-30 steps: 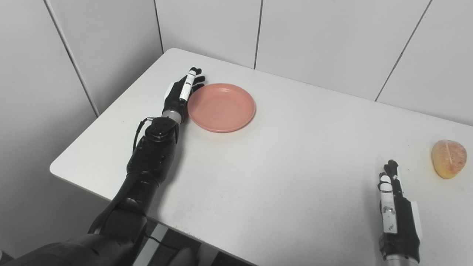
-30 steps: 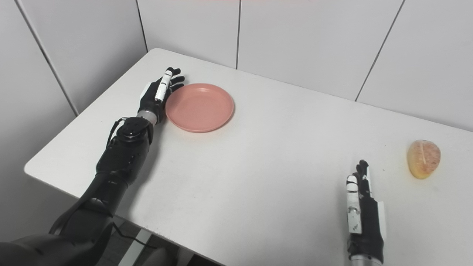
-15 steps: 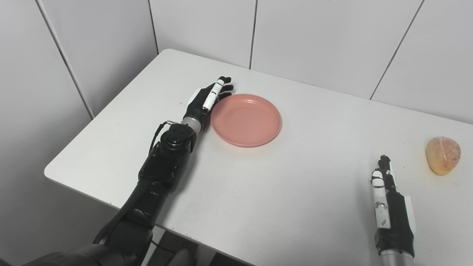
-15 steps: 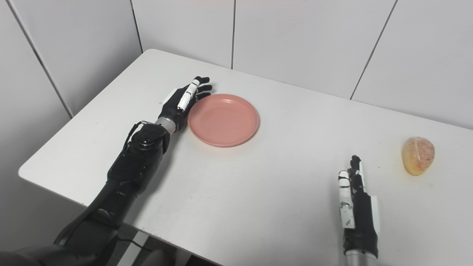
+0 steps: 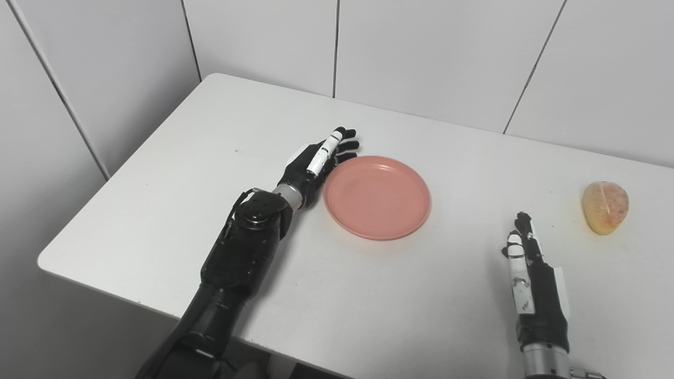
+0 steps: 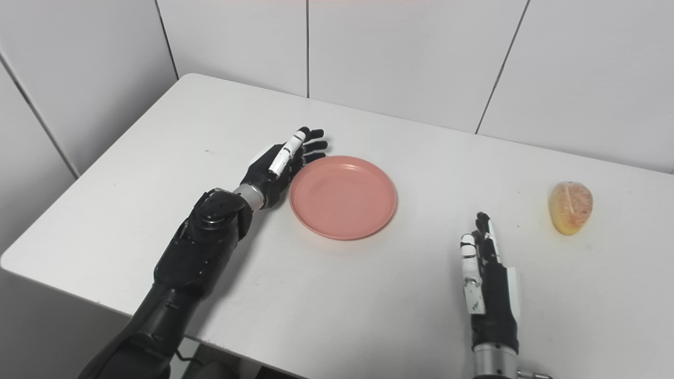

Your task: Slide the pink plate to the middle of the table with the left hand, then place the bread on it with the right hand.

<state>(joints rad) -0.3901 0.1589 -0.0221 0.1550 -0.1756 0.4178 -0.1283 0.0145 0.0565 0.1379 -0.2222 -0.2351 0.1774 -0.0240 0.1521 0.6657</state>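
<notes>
A round pink plate (image 5: 377, 197) lies flat on the white table (image 5: 168, 210), a little left of the middle. My left hand (image 5: 316, 163) stands on edge against the plate's left rim, fingers straight and spread apart, holding nothing. The bread (image 5: 605, 207), a golden oval roll, sits near the table's right side. My right hand (image 5: 534, 284) stands on edge and open on the table near the front right, short of the bread and not touching it.
White wall panels (image 5: 421, 58) rise right behind the table's far edge and along its left side. The table's front edge (image 5: 131, 300) runs diagonally at lower left. Bare tabletop lies between the plate and the bread.
My left hand has pushed the plate to the right across the table, toward the middle. The camera has also swung, shifting the whole picture. The right hand and bread stay put.
</notes>
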